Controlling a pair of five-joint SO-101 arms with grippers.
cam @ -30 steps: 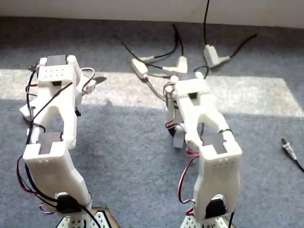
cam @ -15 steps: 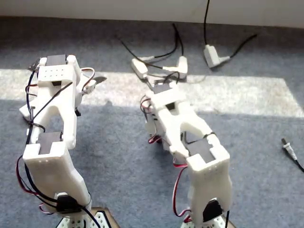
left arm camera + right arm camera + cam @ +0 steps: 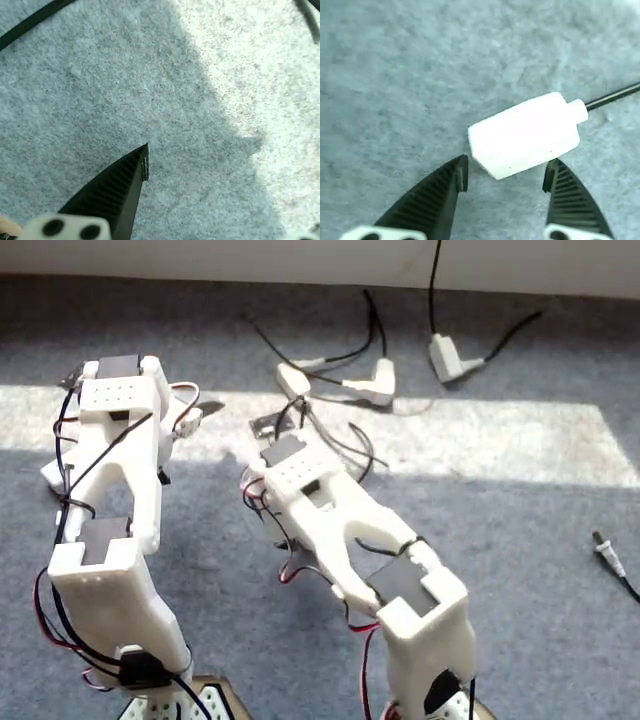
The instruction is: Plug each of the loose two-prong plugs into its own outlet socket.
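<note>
Two fingers spread wide on the right gripper (image 3: 507,175), holding nothing. Just past the tips, flat on the carpet (image 3: 395,60): a white block (image 3: 525,135), the body of a plug or a socket (no prongs or slots on show, so cannot tell which). Sits square in front of the gap, close to both tips; touching either or not, cannot tell. Lies with its long axis across the gap, somewhat tilted, spanning the whole opening and a bit more on the side where a neck and thin black cord (image 3: 615,95) lead off. Looks too long to take end to end. Probably calls for a turn of the wrist first, to close over the short sides, then a short advance.

From above, right arm (image 3: 340,530) slanted far over toward the left arm (image 3: 115,440), and plainly the nearer of the two to the white pieces (image 3: 375,385) at the far side. Of the left gripper (image 3: 142,162), one finger over bare carpet, with no block near; gripper spread wide. One more plug (image 3: 607,552) out at the right edge, well apart from both arms.
</note>
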